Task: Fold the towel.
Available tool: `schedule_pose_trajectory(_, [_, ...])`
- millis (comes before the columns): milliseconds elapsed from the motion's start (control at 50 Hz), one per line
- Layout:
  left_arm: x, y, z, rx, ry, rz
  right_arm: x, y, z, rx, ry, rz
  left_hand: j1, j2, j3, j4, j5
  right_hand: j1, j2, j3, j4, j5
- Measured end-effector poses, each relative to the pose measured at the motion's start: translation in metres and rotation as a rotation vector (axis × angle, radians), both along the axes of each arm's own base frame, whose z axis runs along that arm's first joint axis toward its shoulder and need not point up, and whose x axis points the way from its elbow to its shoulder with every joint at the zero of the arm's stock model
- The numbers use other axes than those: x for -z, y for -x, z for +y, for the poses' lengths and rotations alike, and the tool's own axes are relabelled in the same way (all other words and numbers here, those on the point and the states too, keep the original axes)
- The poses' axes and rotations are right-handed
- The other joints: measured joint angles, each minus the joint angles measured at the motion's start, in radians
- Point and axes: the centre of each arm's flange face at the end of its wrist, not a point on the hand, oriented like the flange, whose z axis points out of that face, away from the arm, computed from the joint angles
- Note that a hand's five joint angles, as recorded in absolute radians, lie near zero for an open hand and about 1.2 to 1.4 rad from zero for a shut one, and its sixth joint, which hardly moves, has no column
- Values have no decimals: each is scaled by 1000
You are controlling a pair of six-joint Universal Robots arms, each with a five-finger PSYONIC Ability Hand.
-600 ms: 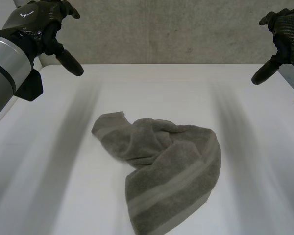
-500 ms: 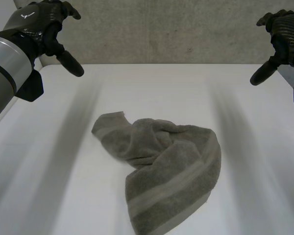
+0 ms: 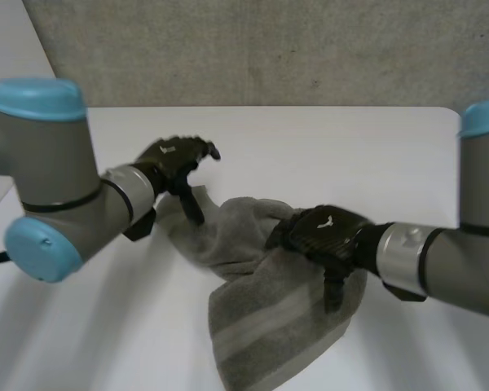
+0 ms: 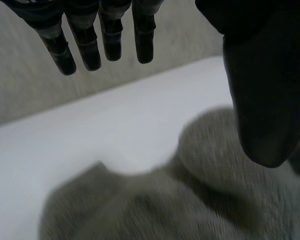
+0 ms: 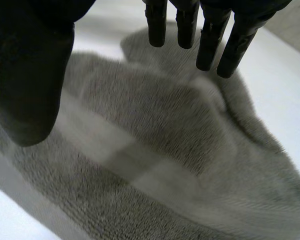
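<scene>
Crumpled towel [image 3: 261, 309] lies at tabletop [image 3: 334, 147] centre, no fold made (everything remains). Left hand [image 3: 176, 158] over its 10 o'clock corner, right hand [image 3: 323, 231] at 2 o'clock; fingers [image 5: 186, 30] straight, holding nothing.

Right robot hand [image 3: 326, 235] covers towel [image 3: 261, 318] right edge.

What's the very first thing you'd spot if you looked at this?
A crumpled grey-brown towel with paler stripes lies in a heap in the middle of the white table. Two black robot hands reach in over it with open fingers: the left hand at the towel's far left corner, the right hand above its right side.
</scene>
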Motion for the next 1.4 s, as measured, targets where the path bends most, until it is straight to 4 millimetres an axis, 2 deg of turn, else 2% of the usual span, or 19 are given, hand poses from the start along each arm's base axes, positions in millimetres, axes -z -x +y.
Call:
schedule_pose_trajectory(80, [31,3,-3,2,-66,-31,28,-9,-5,-15,41,17,0,0,0,0,0,0,0,0,0,0])
schedule_pose_trajectory(140, [43,4,-4,1,-91,-42,42,-13,-9,-17,73,7,0,0,0,0,0,19,5,3,3,7])
schedule_pose_trajectory(180, [56,5,-4,2,-113,-51,52,-17,-12,-17,103,-6,0,0,0,0,0,131,115,103,99,124])
schedule_pose_trajectory(280, [72,11,2,24,-146,-59,64,-20,-19,-12,159,-32,0,0,0,0,2,371,361,352,343,361])
schedule_pose_trajectory(360, [77,17,8,53,-162,-51,65,-21,-23,-4,189,-44,34,39,34,28,43,594,586,562,558,563])
schedule_pose_trajectory(500, [78,24,17,87,-214,3,61,-19,-26,-1,208,-51,333,346,333,325,349,923,898,853,887,892])
schedule_pose_trajectory(600, [82,27,20,84,-248,26,63,-19,-25,-11,201,-47,600,606,570,594,613,1004,985,945,986,982])
schedule_pose_trajectory(700, [88,28,20,78,-268,29,62,-18,-22,-40,219,-25,985,1027,975,998,1027,1042,1029,1014,1062,1041])
schedule_pose_trajectory(740, [87,29,18,78,-260,30,58,-18,-21,-66,251,-11,1000,1066,1022,1063,1065,1042,1029,1014,1062,1041])
schedule_pose_trajectory(820, [72,31,8,72,-202,49,44,-19,-22,-134,354,19,1002,1066,1047,1078,1066,1042,1029,1014,1062,1041])
schedule_pose_trajectory(860, [55,33,0,65,-146,71,32,-22,-26,-174,439,29,1006,1066,1055,1078,1066,1042,1029,1014,1060,1041])
schedule_pose_trajectory(960, [-16,31,-23,40,48,156,-21,-36,-48,-245,728,21,1006,1066,1064,1087,1066,1042,1029,1014,1060,1041])
schedule_pose_trajectory(1020, [-85,20,-29,18,212,232,-80,-44,-61,-239,947,-37,1006,1066,1068,1087,1068,1042,1029,1014,1060,1041])
schedule_pose_trajectory(1060, [-119,13,-25,9,284,267,-113,-46,-62,-225,1042,-92,1006,1066,1070,1087,1070,1042,1029,1014,1060,1041])
schedule_pose_trajectory(1100, [-146,5,-17,5,336,293,-136,-45,-60,-215,1098,-149,1006,1066,1072,1088,1070,1041,1029,1013,1060,1041])
schedule_pose_trajectory(1160, [-172,-5,-1,4,373,316,-161,-42,-53,-213,1138,-255,1006,1066,1074,1088,1070,1041,1029,1013,1038,1039])
schedule_pose_trajectory(1220, [-180,-12,14,6,374,317,-167,-37,-48,-218,1132,-328,1006,1066,1075,1088,1070,1038,1027,1011,1008,1038])
schedule_pose_trajectory(1300, [-172,-24,28,-2,354,301,-158,-25,-45,-210,1059,-415,1006,1066,1076,1089,1070,974,960,956,936,979])
schedule_pose_trajectory(1400, [-135,-36,28,-33,302,262,-129,-10,-48,-157,862,-472,1006,1066,1077,1093,1070,939,924,926,916,942])
